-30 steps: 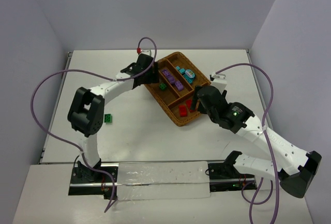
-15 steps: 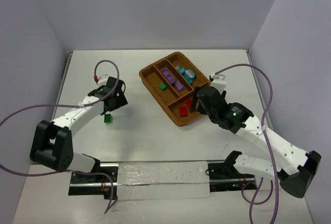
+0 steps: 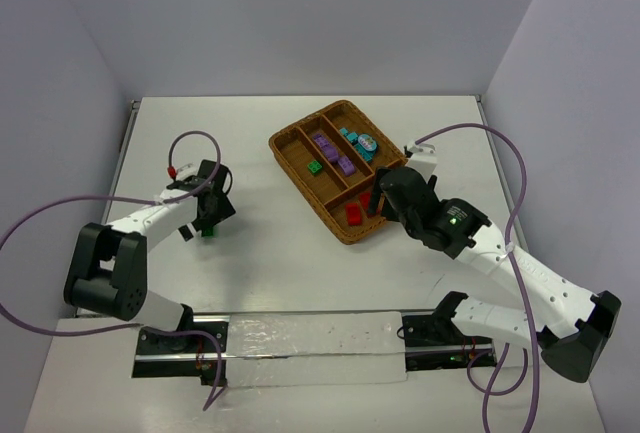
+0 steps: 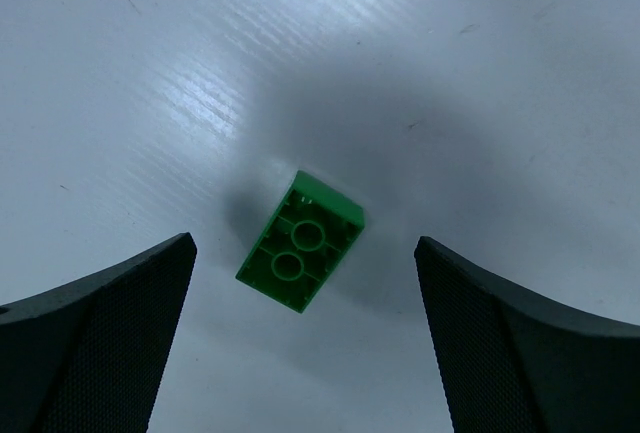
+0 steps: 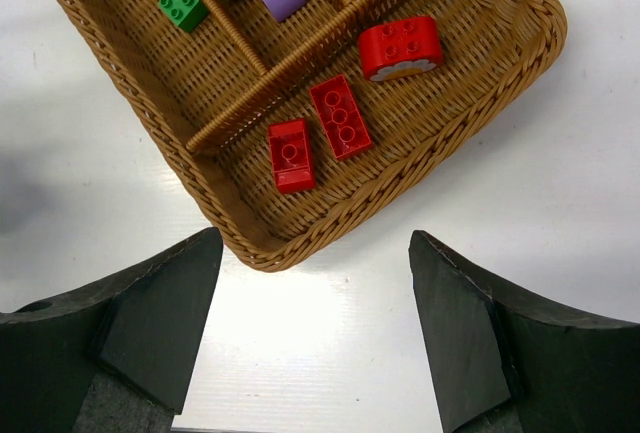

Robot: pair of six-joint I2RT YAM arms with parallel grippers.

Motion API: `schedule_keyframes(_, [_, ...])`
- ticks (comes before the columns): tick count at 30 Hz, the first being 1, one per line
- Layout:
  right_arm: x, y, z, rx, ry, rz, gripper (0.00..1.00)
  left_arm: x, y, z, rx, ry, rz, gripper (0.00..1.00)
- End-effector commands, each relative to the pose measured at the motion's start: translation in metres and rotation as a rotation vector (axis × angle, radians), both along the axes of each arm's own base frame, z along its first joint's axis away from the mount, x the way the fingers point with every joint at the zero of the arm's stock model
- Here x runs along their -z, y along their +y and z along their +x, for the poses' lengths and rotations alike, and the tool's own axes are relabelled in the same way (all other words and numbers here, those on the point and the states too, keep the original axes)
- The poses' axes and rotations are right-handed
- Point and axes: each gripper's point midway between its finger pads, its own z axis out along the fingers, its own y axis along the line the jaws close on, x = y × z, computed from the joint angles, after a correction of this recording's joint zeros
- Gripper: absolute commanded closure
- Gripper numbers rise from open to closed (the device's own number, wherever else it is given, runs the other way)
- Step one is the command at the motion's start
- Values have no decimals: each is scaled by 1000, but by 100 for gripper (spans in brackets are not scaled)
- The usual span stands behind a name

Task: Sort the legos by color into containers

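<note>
One green lego [image 4: 300, 241] lies underside up on the white table, between and just ahead of the fingers of my left gripper [image 4: 305, 353], which is open and holds nothing. From above, that gripper [image 3: 207, 215] hovers over the green lego [image 3: 208, 232] at the left. The wicker tray [image 3: 288, 165] holds purple legos [image 3: 333, 153], a green one [image 3: 314, 166], teal ones [image 3: 358, 140] and red ones [image 3: 354, 214]. My right gripper [image 5: 315, 323] is open and empty above the table, just off the tray's near corner [image 5: 400, 178]. Three red legos [image 5: 340, 116] lie in the crosswise compartment.
A purple cable loops from each arm over the table sides. White walls enclose the table at the back, left and right. A clear plastic strip [image 3: 310, 348] lies along the near edge between the arm bases.
My left arm has swung from above the tray out to the left and down over the green lego, its jaws spreading wider. The right arm has not moved.
</note>
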Motion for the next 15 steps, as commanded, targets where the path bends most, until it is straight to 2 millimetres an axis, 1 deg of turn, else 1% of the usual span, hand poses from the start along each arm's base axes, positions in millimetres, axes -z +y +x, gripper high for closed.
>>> schedule_keyframes(1, [-6,4,2,-3,-30,20,17,11,-3,10,-34,-29,-61,4])
schedule_keyframes(5, [-6,3,2,-2,-32,16,17,15,-7,14,-29,-31,-78,24])
schedule_keyframes(7, [-7,3,2,1,-33,19,17,16,-7,15,-27,-30,-77,37])
schedule_keyframes(9, [-7,2,2,2,-32,18,17,12,-9,19,-19,-45,-81,51])
schedule_keyframes(10, [-7,3,2,2,-34,20,17,6,-10,22,-7,-61,-88,65])
schedule_keyframes(13, [-7,2,2,6,-35,19,17,-17,-24,37,52,-129,-121,83])
schedule_keyframes(14, [-7,2,2,5,-36,18,17,-26,-29,42,77,-152,-132,87])
schedule_keyframes(15, [-8,2,2,5,-37,20,17,-37,-39,47,118,-178,-141,91])
